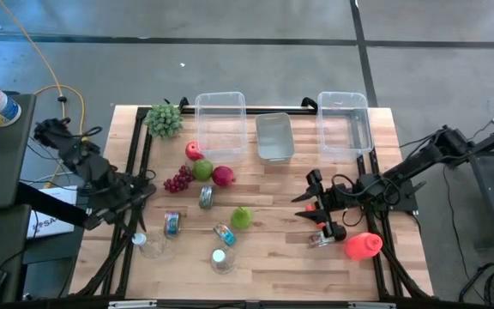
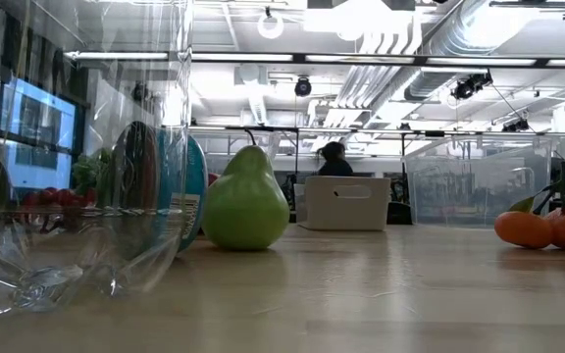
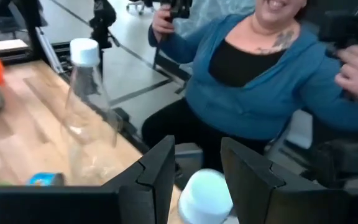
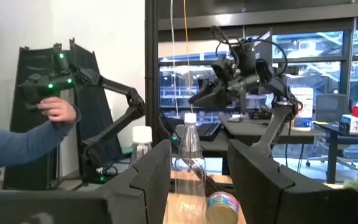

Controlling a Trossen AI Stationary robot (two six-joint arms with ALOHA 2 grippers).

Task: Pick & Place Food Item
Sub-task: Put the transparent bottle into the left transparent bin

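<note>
Food lies on the wooden table [image 1: 273, 257]: a green pear [image 1: 242, 217] [image 2: 246, 201] standing upright, a green apple [image 1: 202, 169], a red apple [image 1: 194, 151], a dark red fruit [image 1: 223, 176] and purple grapes [image 1: 177, 180], with a green leafy plant nearby. My left gripper [image 1: 147, 192] [image 3: 197, 158] hangs open above the table's left edge, with nothing between its fingers. A white bottle cap [image 3: 205, 196] shows beyond them. My right gripper [image 1: 305, 196] [image 4: 199, 158] is open over the table's right part, pointing left toward the pear and holding nothing.
Two clear bins [image 1: 220, 116] [image 1: 274, 137] [image 1: 344, 120] and a grey one between them stand along the far edge. Cans [image 1: 206, 197] [image 1: 171, 225] [image 1: 224, 233] and clear bottles [image 1: 153, 245] [image 1: 221, 260] lie near the front. An orange-red bottle [image 1: 363, 246] and oranges [image 2: 547, 227] are at the right. A person [image 3: 260, 81] sits beyond the table's near edge.
</note>
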